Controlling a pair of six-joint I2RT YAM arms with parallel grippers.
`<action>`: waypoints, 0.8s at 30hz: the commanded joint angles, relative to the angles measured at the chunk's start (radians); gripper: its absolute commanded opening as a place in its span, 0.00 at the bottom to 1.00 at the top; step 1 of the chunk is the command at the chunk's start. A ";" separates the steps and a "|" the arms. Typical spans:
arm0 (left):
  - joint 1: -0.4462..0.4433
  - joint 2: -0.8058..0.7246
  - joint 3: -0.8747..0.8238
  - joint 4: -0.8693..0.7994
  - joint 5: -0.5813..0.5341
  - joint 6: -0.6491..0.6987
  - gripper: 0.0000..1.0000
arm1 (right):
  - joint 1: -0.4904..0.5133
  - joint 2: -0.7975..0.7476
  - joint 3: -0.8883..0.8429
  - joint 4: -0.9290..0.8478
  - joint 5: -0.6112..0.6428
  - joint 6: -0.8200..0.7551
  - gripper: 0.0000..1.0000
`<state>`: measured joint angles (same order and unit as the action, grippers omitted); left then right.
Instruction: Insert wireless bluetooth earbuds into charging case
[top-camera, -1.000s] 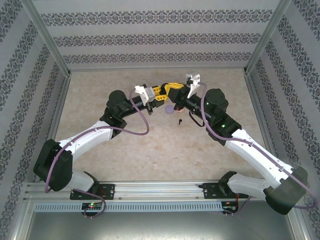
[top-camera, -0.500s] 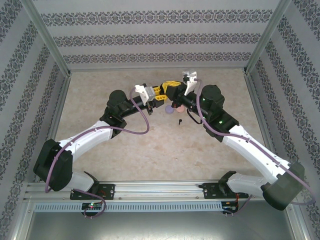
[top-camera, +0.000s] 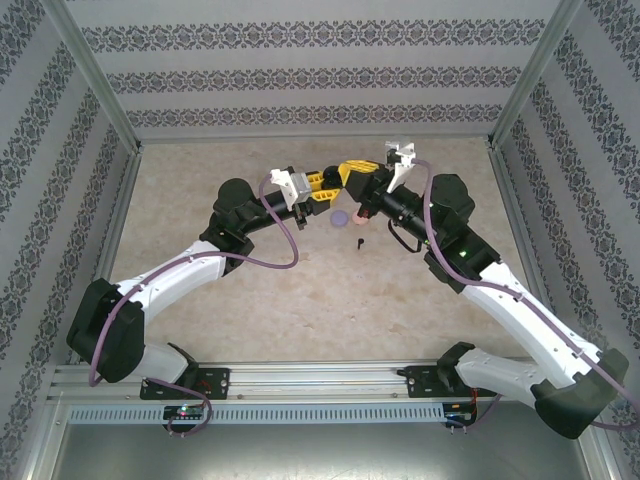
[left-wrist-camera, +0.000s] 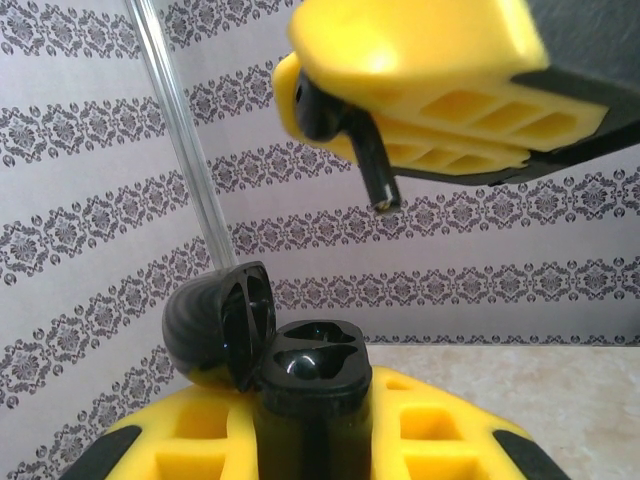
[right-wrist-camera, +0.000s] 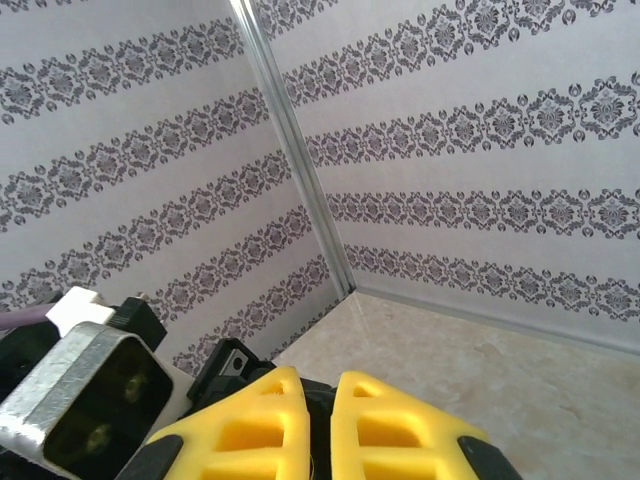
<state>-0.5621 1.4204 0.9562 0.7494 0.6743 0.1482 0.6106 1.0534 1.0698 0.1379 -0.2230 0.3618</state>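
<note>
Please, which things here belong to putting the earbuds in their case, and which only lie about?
In the job: black earbud in the right gripper; open black case in the left gripper; likely second black earbud on the table.
Lying about now: lilac round item; pinkish item beside it.

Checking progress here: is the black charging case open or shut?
Open. The black charging case has its lid swung back beside it, both sockets exposed.

The right arm (top-camera: 500, 290) is swinging outward to the right; the right gripper (top-camera: 347, 171) is shifting slightly rightward with it.
</note>
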 joint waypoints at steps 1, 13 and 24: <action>-0.012 -0.001 0.032 0.054 0.018 -0.016 0.00 | -0.003 -0.009 0.005 -0.008 -0.036 0.028 0.07; -0.012 -0.010 0.032 0.054 0.037 -0.024 0.00 | 0.002 0.059 -0.010 0.034 -0.048 0.045 0.07; -0.012 -0.028 0.023 0.064 0.056 -0.018 0.00 | -0.007 0.071 -0.034 0.025 -0.024 0.027 0.06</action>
<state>-0.5617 1.4204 0.9565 0.7475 0.6819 0.1371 0.6106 1.1229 1.0592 0.1623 -0.2520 0.3943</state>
